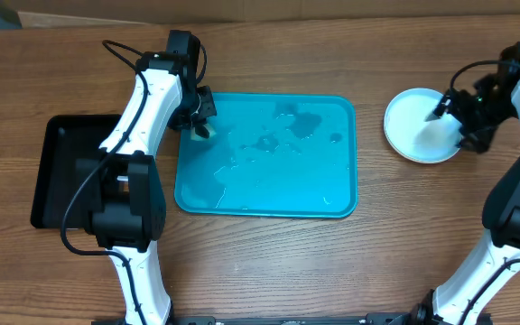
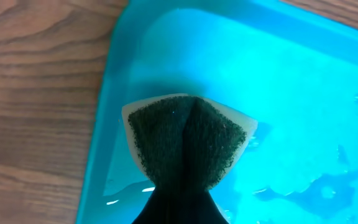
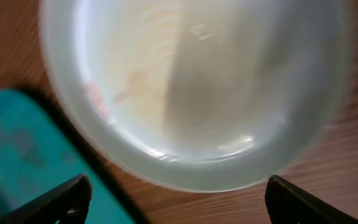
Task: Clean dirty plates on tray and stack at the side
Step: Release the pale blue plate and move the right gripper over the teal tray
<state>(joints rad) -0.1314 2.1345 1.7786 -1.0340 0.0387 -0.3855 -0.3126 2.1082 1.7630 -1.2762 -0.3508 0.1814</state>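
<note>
The turquoise tray (image 1: 269,181) lies mid-table, wet, with no plate on it. My left gripper (image 1: 200,116) is shut on a folded dark green scrub sponge (image 1: 204,132) over the tray's far-left corner. In the left wrist view the sponge (image 2: 188,140) spreads out from the shut gripper (image 2: 180,202) above the wet tray floor (image 2: 291,93). A white plate (image 1: 418,125) rests on the table right of the tray. My right gripper (image 1: 451,123) stands open at its right edge, holding nothing. The right wrist view shows the plate (image 3: 197,87), blurred, beyond the open gripper (image 3: 179,199); a faint pinkish smear marks its left rim.
A black rectangular bin (image 1: 66,171) sits on the table left of the tray, beside my left arm. The tray's corner (image 3: 11,143) shows close to the plate in the right wrist view. Bare wooden table (image 1: 332,262) lies in front.
</note>
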